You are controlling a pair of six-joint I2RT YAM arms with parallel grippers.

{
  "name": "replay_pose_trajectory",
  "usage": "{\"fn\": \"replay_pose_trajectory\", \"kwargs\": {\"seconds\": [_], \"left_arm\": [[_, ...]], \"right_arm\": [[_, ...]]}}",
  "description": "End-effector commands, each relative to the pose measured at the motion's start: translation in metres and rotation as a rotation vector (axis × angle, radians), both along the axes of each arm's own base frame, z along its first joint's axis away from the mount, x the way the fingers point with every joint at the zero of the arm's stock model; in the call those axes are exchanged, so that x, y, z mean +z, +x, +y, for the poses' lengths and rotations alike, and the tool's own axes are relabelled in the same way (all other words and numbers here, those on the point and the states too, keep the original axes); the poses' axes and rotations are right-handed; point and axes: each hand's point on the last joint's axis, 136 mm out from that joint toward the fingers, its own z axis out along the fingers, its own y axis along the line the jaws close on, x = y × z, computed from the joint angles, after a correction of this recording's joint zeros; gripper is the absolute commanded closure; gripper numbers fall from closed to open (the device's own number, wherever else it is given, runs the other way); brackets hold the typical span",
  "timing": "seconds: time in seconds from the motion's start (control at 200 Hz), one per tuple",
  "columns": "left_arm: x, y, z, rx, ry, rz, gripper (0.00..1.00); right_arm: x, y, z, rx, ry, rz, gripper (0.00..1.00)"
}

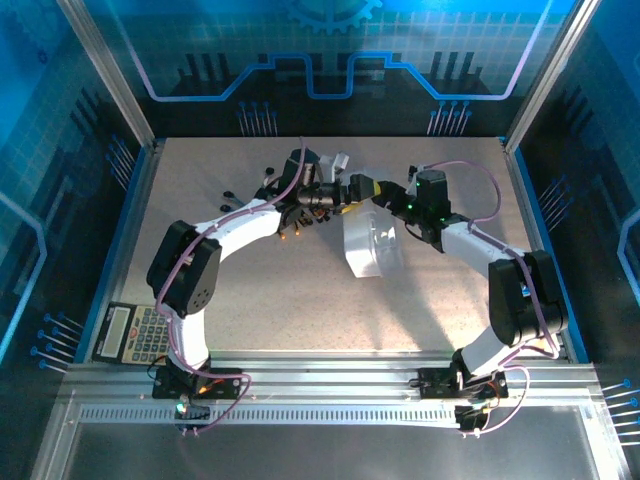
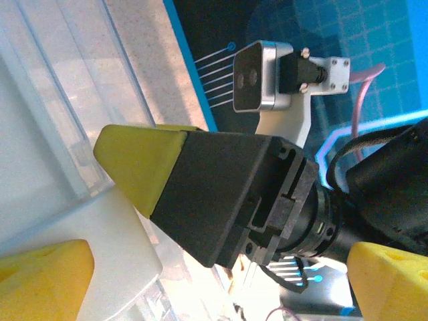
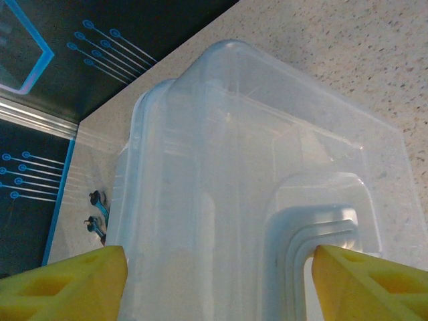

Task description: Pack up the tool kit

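Note:
The clear plastic case [image 1: 372, 250] stands tilted near the table's middle. My right gripper [image 1: 368, 198] holds its upper end: in the right wrist view the case [image 3: 221, 167] spans the gap between both yellow fingertips [image 3: 67, 281], and my right gripper [image 3: 217, 284] is shut on it. My left gripper [image 1: 343, 194] faces the right one from the left, open with nothing held. In the left wrist view its yellow fingertips [image 2: 40, 277] stand wide at the bottom corners, my left gripper [image 2: 214, 287] flanking the right gripper's black body [image 2: 227, 194], with the case [image 2: 53, 127] at the left. Small hand tools [image 1: 272, 185] lie in a dark pile behind the left arm.
A grey calculator [image 1: 135, 332] lies at the near left edge beside the left arm's base. Blue glass walls with metal posts [image 1: 105, 75] enclose the table on three sides. The right wrist camera [image 2: 257, 77] hangs close in front of the left gripper.

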Motion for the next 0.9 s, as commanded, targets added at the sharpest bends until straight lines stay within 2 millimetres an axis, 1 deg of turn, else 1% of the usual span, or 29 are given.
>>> {"fn": "replay_pose_trajectory", "kwargs": {"seconds": [0.0, 0.085, 0.16, 0.25, 0.345, 0.51, 0.78, 0.895], "left_arm": [[-0.044, -0.021, 0.015, 0.003, 0.178, 0.108, 0.00], [-0.040, -0.020, 0.033, 0.045, 0.228, 0.096, 0.01], [-0.036, -0.021, 0.045, 0.065, 0.255, 0.092, 0.01], [-0.032, -0.022, 0.051, 0.069, 0.271, 0.096, 0.01], [-0.031, -0.024, 0.054, 0.069, 0.291, 0.108, 0.01], [-0.029, -0.024, 0.052, 0.055, 0.286, 0.122, 0.01], [-0.017, -0.026, 0.031, 0.004, 0.245, 0.142, 0.01], [-0.014, -0.027, 0.028, -0.007, 0.228, 0.153, 0.01]], "right_arm": [[-0.045, -0.044, 0.024, 0.129, -0.037, 0.173, 0.26], [-0.041, -0.042, 0.015, 0.113, -0.038, 0.166, 0.26], [-0.040, -0.042, 0.011, 0.111, -0.040, 0.164, 0.26], [-0.039, -0.041, 0.009, 0.109, -0.041, 0.162, 0.26], [-0.038, -0.042, 0.009, 0.109, -0.041, 0.160, 0.26], [-0.039, -0.041, 0.009, 0.108, -0.042, 0.161, 0.26], [-0.041, -0.040, 0.009, 0.106, -0.040, 0.163, 0.26], [-0.042, -0.038, 0.010, 0.106, -0.035, 0.162, 0.26]]}}
